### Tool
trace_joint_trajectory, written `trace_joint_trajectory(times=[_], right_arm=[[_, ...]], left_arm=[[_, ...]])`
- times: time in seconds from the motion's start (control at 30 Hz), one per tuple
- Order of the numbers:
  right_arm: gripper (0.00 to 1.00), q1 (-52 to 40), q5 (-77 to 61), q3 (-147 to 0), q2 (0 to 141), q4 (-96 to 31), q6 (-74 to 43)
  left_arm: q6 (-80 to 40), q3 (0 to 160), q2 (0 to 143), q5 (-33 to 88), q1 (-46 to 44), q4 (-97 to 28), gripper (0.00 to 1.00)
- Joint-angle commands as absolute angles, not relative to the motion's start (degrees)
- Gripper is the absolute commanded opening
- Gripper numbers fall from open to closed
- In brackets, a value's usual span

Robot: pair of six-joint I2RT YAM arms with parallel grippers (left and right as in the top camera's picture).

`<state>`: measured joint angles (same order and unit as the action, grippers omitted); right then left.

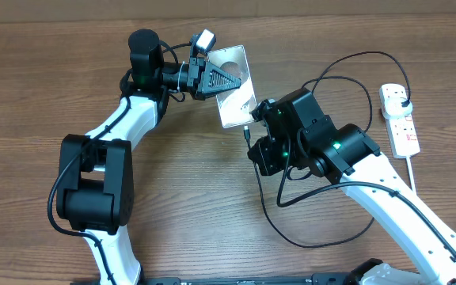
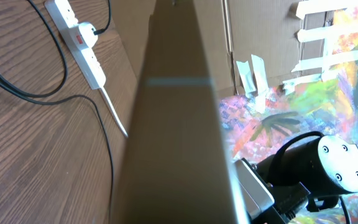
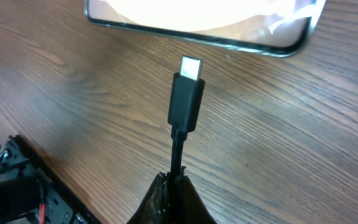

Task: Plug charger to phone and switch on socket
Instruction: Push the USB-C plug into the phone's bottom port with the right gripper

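Right wrist view, Sam: is the charger in yet?

Not yet, Lee. The right gripper [image 3: 174, 190] is clamped on the charger [image 3: 186, 102] just behind its connector; the tip stands near the phone [image 3: 197, 28] edge at top of frame, not touching.

And the phone overhead?

Upper centre, tilted, pinched in the left gripper [image 1: 214, 81].

So what's left?

Insertion, then the socket [image 1: 400, 120] at far right. A plug sits in it; the switch I can't read.

looks like a robot lab bench: two white-and-black arms [image 1: 93, 182] at a wood-grain tabletop [image 1: 38, 79], cardboard wall [image 2: 260, 37] and painted sheet [image 2: 328, 93] behind.
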<state>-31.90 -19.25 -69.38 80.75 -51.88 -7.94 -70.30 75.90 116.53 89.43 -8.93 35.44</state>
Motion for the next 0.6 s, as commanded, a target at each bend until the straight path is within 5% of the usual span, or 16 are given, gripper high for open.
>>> trace_joint_trajectory(times=[0.0, 0.57], right_arm=[[0.04, -31.8, -21.2, -71.3, 80.7, -51.5, -8.4], [0.04, -31.8, -21.5, -71.4, 80.7, -49.7, -7.4]], left_arm=[[-68.9, 77.3, 116.8, 90.6, -8.9, 35.9, 0.04], [-66.6, 77.3, 116.8, 90.6, -9.0, 35.8, 0.04]])
